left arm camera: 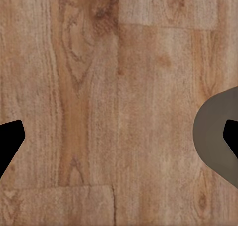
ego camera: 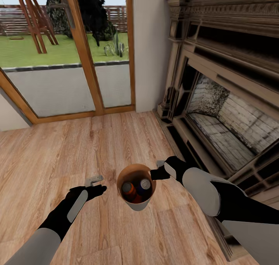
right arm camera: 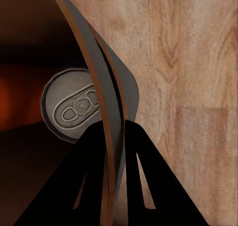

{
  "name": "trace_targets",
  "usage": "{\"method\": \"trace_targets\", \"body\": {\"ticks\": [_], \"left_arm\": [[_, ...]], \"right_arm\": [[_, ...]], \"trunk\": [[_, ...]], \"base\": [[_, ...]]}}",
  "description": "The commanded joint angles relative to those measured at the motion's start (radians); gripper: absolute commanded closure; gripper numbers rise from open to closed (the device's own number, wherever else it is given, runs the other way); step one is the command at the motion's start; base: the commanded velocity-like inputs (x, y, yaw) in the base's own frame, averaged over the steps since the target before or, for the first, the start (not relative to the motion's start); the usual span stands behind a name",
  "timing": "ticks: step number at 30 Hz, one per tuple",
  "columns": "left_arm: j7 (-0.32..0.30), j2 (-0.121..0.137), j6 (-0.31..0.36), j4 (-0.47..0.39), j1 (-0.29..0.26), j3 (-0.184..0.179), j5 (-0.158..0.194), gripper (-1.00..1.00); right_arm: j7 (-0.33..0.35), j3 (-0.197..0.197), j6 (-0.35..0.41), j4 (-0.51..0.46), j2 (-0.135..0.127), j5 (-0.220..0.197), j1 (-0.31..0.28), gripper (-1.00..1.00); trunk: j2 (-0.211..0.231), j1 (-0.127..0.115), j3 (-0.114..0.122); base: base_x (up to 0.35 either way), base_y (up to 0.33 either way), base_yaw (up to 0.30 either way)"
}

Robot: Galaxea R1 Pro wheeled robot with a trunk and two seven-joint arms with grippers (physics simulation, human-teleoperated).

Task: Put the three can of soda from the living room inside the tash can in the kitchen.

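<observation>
Looking down from the head view, the right gripper (ego camera: pixel 158 174) is pinching the rim of the trash can (ego camera: pixel 136 203), which is hanging above the wood floor (ego camera: pixel 58 148) between both arms; soda cans are sitting inside it — an orange can (ego camera: pixel 128 189) beside a blue can (ego camera: pixel 144 185). The left gripper (ego camera: pixel 95 186) is hovering apart from it, fingers spread and empty. A glass door (ego camera: pixel 62 51) and an ornate fireplace (ego camera: pixel 228 102) are standing ahead.

Left wrist view: open fingertips (left arm camera: pixel 9 139) are showing over floorboards (left arm camera: pixel 119 87), with the bin's grey wall (left arm camera: pixel 210 131) at one edge.

Right wrist view: both fingers (right arm camera: pixel 89 181) are clamping the bin's rim (right arm camera: pixel 106 116) — a silver can top (right arm camera: pixel 72 107) is lying within.
</observation>
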Motion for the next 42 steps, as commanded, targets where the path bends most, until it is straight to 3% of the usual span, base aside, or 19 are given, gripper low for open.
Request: {"method": "trace_targets", "body": {"ticks": [1, 42], "left_arm": [[0.0, 0.0, 0.0, 0.0, 0.0, 0.0, 0.0, -1.0], [0.003, -0.001, -0.005, 0.0, 0.0, -0.008, -0.002, -1.0]], "right_arm": [[0.006, -0.02, 0.001, 0.0, 0.0, -0.015, 0.0, 1.0], [0.008, -0.019, 0.001, 0.001, 0.0, -0.014, 0.0, 1.0]], "trunk": [[-0.007, 0.004, -0.003], [-0.294, 0.161, -0.132]], "base": [[0.0, 0.0, 0.0], [0.0, 0.0, 0.0]]}}
